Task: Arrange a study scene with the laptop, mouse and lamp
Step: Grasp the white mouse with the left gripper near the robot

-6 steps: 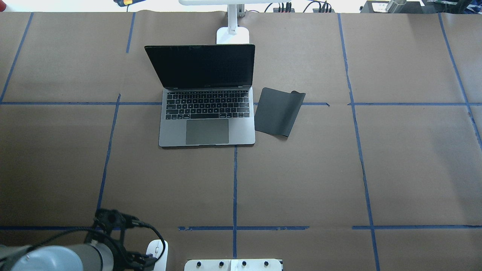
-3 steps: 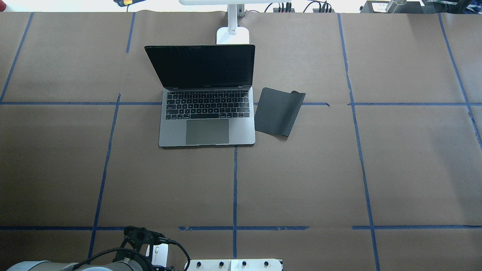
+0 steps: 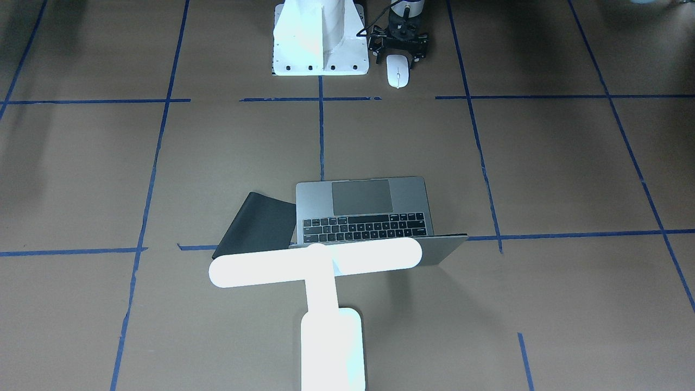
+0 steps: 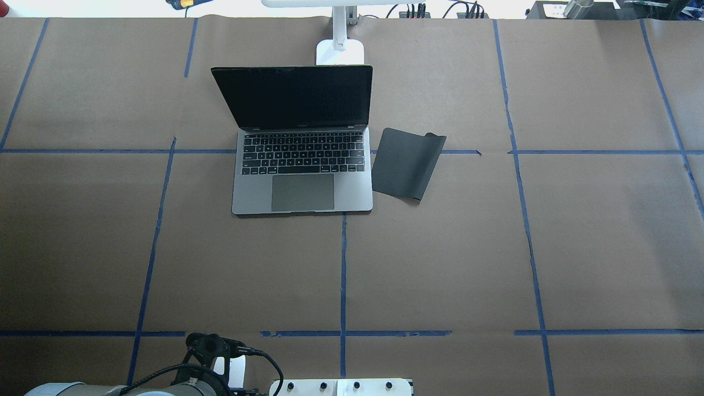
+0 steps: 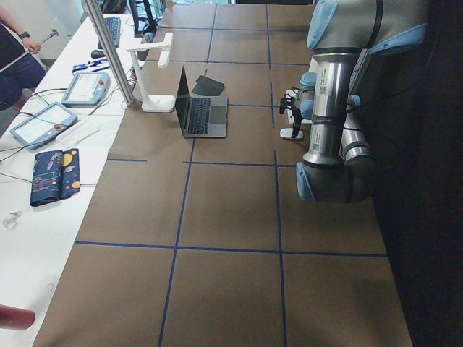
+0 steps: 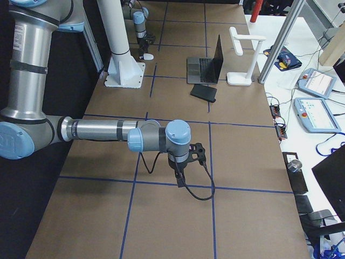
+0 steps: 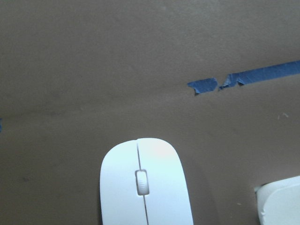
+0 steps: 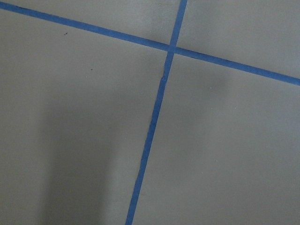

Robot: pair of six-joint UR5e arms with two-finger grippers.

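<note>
White mouse [image 3: 397, 71] sits just beyond the left gripper [image 3: 399, 53]; centre over it, then lower. Fingers released.

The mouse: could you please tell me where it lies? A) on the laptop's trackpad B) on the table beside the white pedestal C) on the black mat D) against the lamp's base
B: the mouse lies beside the pedestal, by the left gripper, far from the laptop.
</note>
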